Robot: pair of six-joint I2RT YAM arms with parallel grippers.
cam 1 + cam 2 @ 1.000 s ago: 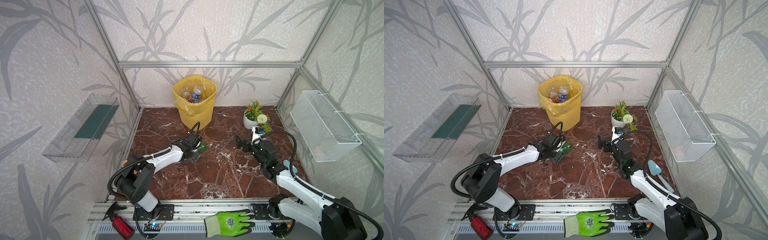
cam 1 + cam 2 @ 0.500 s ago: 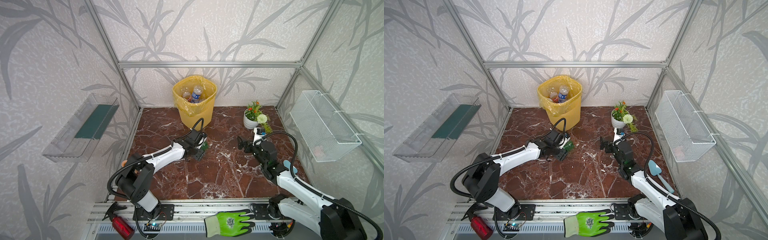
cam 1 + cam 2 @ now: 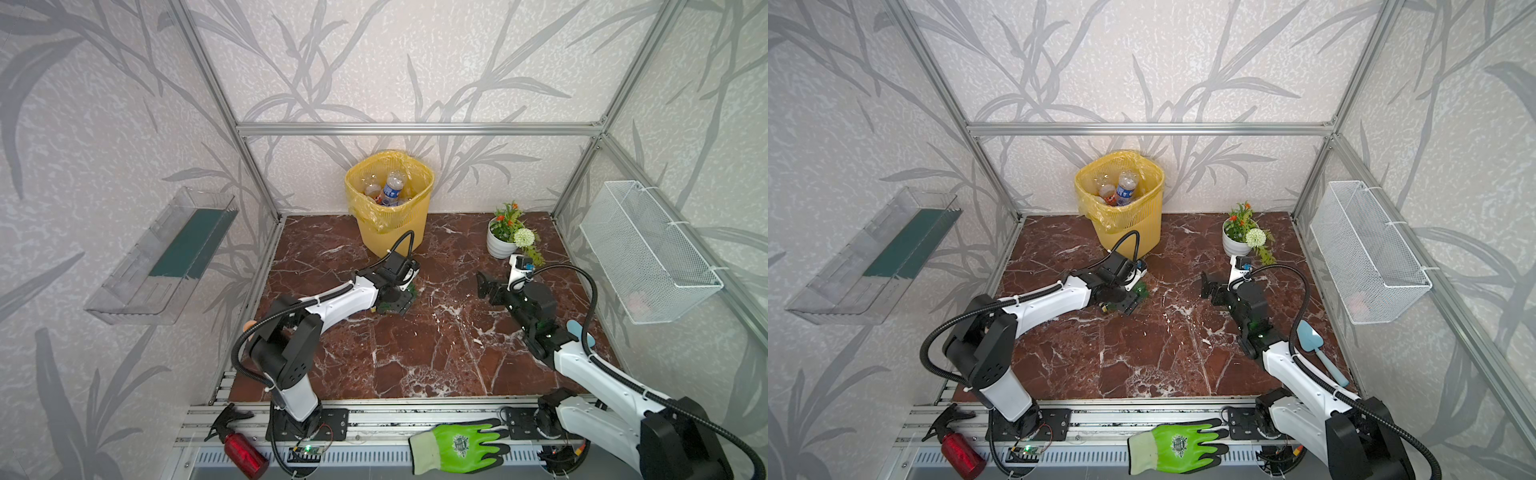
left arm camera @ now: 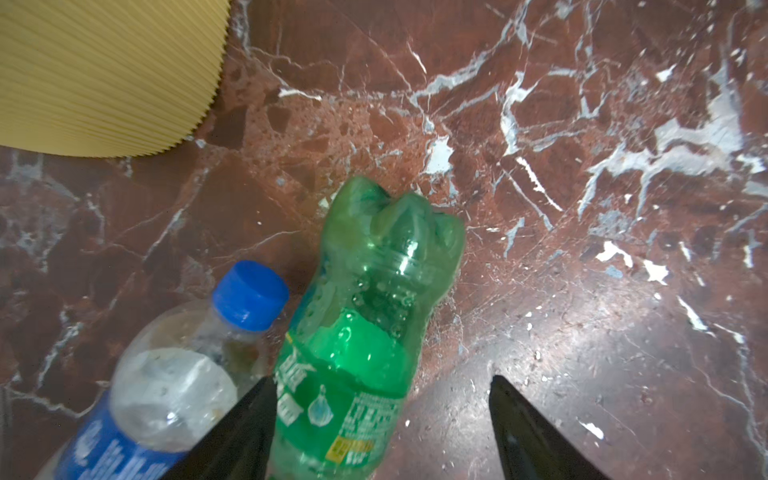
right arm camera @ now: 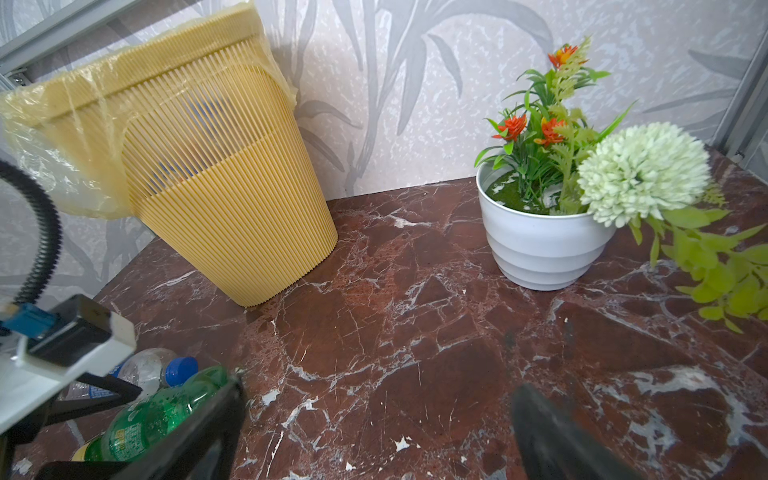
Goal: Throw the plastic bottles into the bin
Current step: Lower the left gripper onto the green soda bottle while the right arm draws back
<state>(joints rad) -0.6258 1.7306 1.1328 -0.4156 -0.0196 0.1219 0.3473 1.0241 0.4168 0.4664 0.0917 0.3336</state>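
Note:
A green plastic bottle (image 4: 365,311) lies on the marble floor between the fingers of my open left gripper (image 4: 380,379). Neither finger touches it yet. Beside it lies a clear bottle with a blue cap (image 4: 174,382), outside the fingers. In both top views the left gripper (image 3: 395,301) covers most of both bottles, just in front of the yellow bin (image 3: 395,224). The bin (image 3: 1129,228) holds several bottles (image 3: 1125,191). My right gripper (image 5: 380,386) hangs open and empty over bare floor, to the right of the green bottle (image 5: 162,415).
A white flower pot (image 3: 500,245) stands at the back right, close behind the right arm. A white wire basket (image 3: 648,257) hangs on the right wall, a clear shelf (image 3: 166,257) on the left. A blue trowel (image 3: 1316,349), green glove (image 3: 457,444) and red canister (image 3: 245,451) lie near the front.
My left gripper has shifted slightly toward the bin and turned over the green bottle. The right arm has hardly moved.

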